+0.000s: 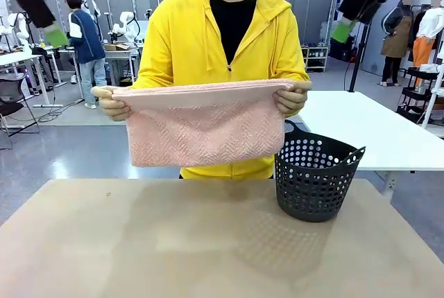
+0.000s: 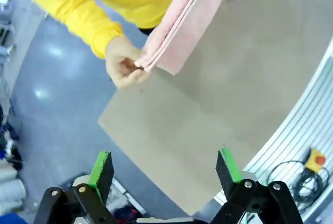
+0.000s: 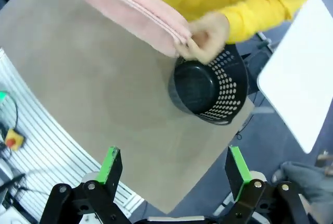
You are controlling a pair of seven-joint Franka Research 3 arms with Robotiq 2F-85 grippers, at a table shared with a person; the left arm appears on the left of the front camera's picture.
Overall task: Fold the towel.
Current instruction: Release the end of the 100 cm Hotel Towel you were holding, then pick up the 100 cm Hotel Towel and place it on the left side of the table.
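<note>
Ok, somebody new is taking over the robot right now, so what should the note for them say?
Left gripper: open, empty, high above the table.
Right gripper: open, empty, high up too.
Towel: in the air over the table's far edge. The person holds its top corners, one hand at one end and the other hand at the other.
Basket: upright on the table, empty, beside the towel.
Done: the towel hangs doubled over, with layers showing at its edge.
Left: probably more folding, then laying it down. Neither gripper touches it.
</note>
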